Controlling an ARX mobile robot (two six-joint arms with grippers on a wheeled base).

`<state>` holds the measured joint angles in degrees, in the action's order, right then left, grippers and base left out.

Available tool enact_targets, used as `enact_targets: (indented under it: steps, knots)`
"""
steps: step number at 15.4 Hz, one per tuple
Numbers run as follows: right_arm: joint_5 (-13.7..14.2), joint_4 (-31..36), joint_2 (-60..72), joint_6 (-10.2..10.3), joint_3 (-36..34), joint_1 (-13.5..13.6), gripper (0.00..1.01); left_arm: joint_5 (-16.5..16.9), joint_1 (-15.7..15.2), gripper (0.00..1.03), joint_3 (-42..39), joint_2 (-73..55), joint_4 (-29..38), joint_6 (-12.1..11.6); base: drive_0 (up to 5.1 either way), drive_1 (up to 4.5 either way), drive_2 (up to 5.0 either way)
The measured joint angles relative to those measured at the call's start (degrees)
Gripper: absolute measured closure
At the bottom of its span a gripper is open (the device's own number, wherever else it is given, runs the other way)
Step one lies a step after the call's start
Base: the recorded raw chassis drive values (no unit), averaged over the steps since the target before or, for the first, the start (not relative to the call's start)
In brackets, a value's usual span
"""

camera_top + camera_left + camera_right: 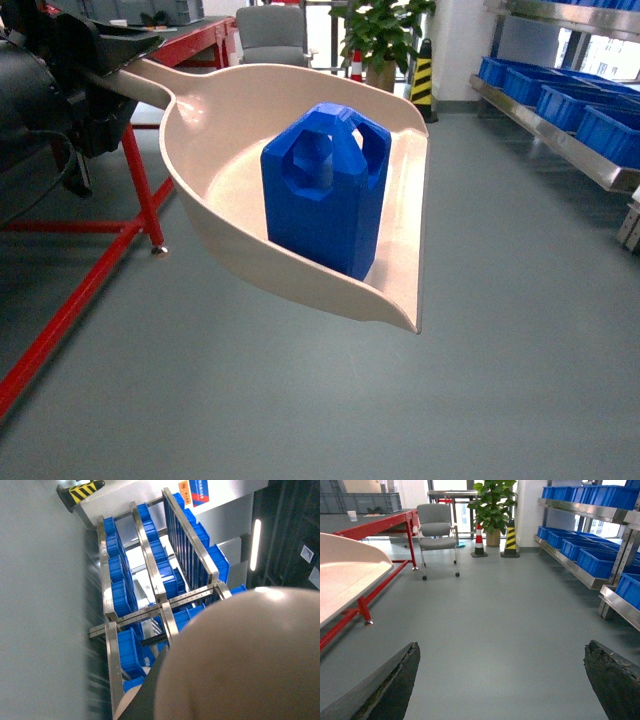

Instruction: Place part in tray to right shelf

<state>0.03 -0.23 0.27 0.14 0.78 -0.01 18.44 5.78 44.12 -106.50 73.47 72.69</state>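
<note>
The left gripper [120, 45] sits at the upper left of the head view, a black assembly reaching in from the left edge and clamped on the long handle of the tray [400, 200]. It holds the beige scoop out in the air above the grey floor [300, 400], with the handle pointing back toward the arm and the wide flat lip facing forward and to the right. The tray tilts slightly, its lip end lower than its handle end. In the left wrist view the tray's rounded underside [240, 655] fills the lower right and hides the fingers themselves.

The part [325, 190] stands upright inside the tray's bowl, its bevelled top and handle cut-outs uppermost, its base resting on the tray's floor near the middle, apart from the side walls.

The right gripper [502, 680] shows only in its own wrist view: two dark, worn fingers [390, 685] at the lower corners, spread wide with nothing between them, pointing out over bare floor. The tray's edge [350, 575] enters that view at the left.

The right shelf [560, 130] runs along the right wall, steel rails carrying blue crates [610, 130]. A red-framed table [140, 180] stands at the left; a grey chair [437, 527], a potted plant [492, 505] and striped cones [510, 537] stand farther back.
</note>
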Motion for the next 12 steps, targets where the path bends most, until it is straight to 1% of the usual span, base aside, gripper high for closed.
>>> enact_targets:
  steps: [12]
  knots:
    - [0.0,0.0,0.0,0.0,0.0,0.0,0.03,0.0,0.0,0.9,0.0,0.0,-0.2,0.0,0.0,4.19,-4.2]
